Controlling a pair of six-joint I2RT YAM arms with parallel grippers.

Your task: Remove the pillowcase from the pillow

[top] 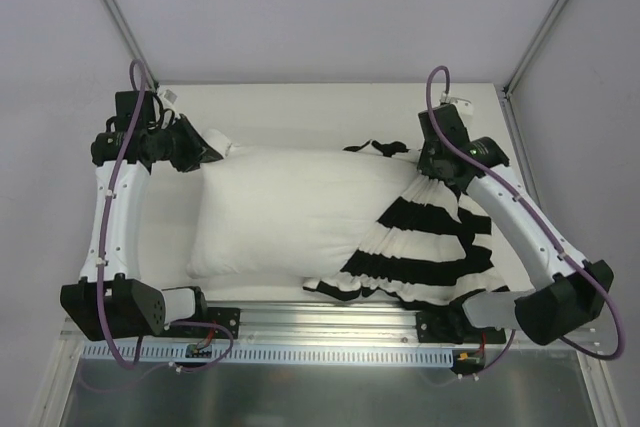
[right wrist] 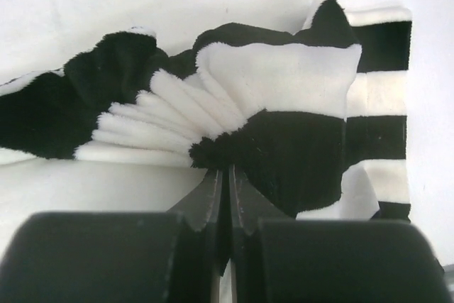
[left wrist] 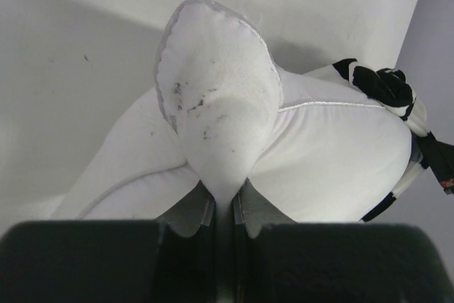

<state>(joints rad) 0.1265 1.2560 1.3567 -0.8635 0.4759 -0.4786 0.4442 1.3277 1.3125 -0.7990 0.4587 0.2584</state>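
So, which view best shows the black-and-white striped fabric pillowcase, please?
The top external view: the whole striped pillowcase lies bunched over the right end of the plump white pillow. The right wrist view shows only the part around the fold pinched in the right gripper; the left wrist view, just a far scrap.

hides the pillow's (top: pixel 290 212) right end under the striped pillowcase (top: pixel 430 242). tucks some pillowcase under the right arm (top: pixel 520 212). buries the pillow corner's tip between the left gripper's (left wrist: pixel 225 200) fingers. shows dark specks (left wrist: pixel 195 104) there, too small to tell.
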